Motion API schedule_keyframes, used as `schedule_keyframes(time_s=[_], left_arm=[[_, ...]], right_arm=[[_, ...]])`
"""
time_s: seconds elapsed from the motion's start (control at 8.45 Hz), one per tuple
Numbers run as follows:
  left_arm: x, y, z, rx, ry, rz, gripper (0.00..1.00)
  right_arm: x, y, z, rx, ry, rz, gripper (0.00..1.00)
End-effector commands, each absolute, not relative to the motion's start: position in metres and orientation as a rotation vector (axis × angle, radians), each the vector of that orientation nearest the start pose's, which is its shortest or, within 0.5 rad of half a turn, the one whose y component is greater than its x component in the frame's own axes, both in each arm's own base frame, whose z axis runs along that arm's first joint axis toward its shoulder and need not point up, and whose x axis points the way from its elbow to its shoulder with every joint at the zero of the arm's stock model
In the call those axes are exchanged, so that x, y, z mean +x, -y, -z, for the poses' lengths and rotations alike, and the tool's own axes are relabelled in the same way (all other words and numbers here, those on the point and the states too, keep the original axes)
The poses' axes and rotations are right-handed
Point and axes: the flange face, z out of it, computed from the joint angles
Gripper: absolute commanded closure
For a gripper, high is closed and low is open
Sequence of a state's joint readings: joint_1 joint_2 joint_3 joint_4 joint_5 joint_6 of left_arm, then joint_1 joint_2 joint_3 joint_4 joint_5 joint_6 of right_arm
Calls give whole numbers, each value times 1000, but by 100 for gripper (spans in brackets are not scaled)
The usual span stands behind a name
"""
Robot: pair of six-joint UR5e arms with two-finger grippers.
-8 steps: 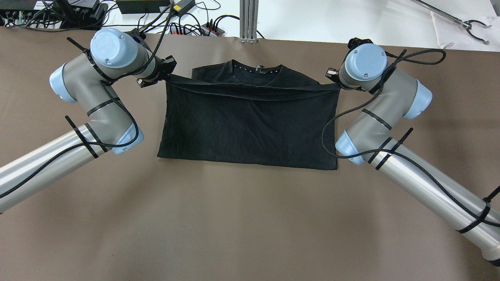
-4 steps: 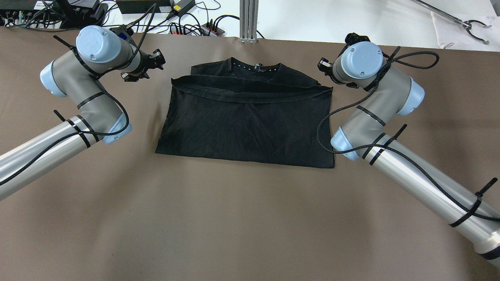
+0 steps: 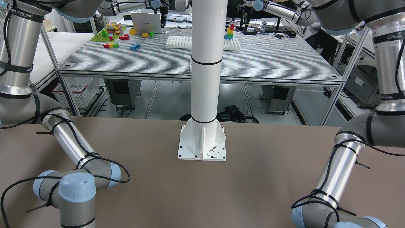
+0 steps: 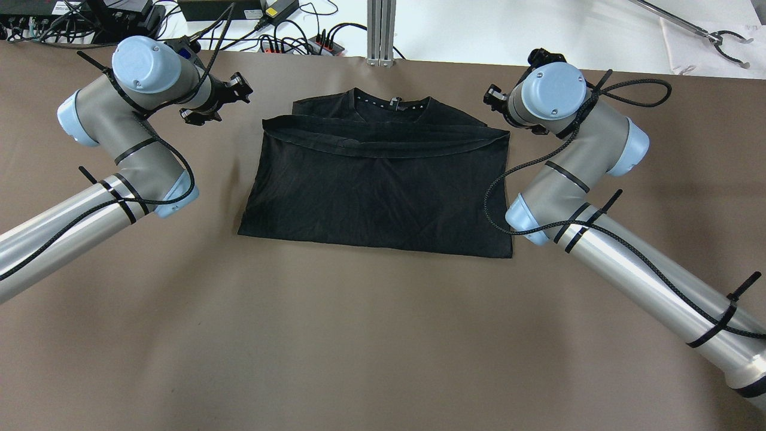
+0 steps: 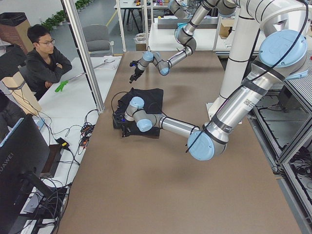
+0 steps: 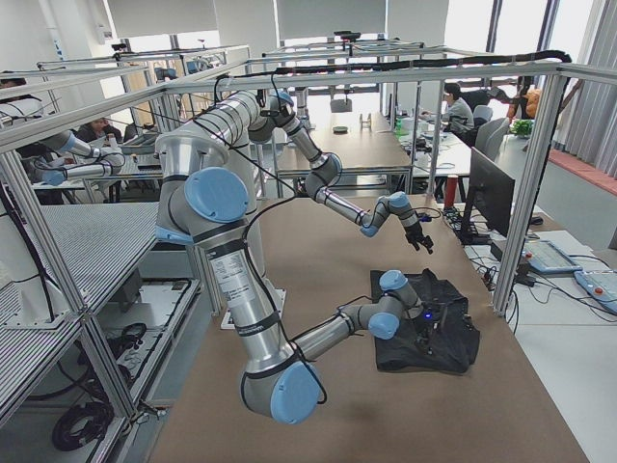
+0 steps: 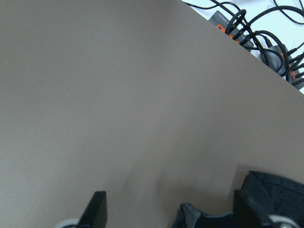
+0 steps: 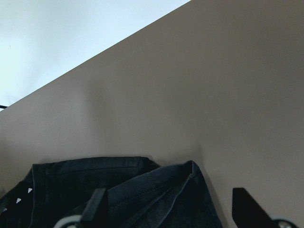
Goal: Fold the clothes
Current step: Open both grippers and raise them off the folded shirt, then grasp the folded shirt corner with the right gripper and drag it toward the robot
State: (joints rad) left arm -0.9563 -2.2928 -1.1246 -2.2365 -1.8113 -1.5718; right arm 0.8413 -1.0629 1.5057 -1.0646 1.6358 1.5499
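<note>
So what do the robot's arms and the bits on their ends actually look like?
The left arm and right arm are shiny silver tubes joined by grey elbow housings with round pale blue caps. A black braided cable runs along each, strapped on with black zip ties. The left end effector and right end effector each have two flat black fingers.

Black garment (image 4: 377,191) lies folded in half on the table's far-centre — hem doubled back just below the neckline.
</note>
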Motion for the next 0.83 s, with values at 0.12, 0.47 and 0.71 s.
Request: schedule_keyframes(time_s=[0.12,0.47,0.71], left_arm=[[368,711,-344,244,-974,767,6],[367,711,-340,251,-980,772,6],[369,710,-340,252,-977,772,6]], right_arm=[[-399,492,-411,239,1041,-721,20],[-420,461,-429,179,1027,-724,42],[-423,457,-430,168,1028,-730,44]])
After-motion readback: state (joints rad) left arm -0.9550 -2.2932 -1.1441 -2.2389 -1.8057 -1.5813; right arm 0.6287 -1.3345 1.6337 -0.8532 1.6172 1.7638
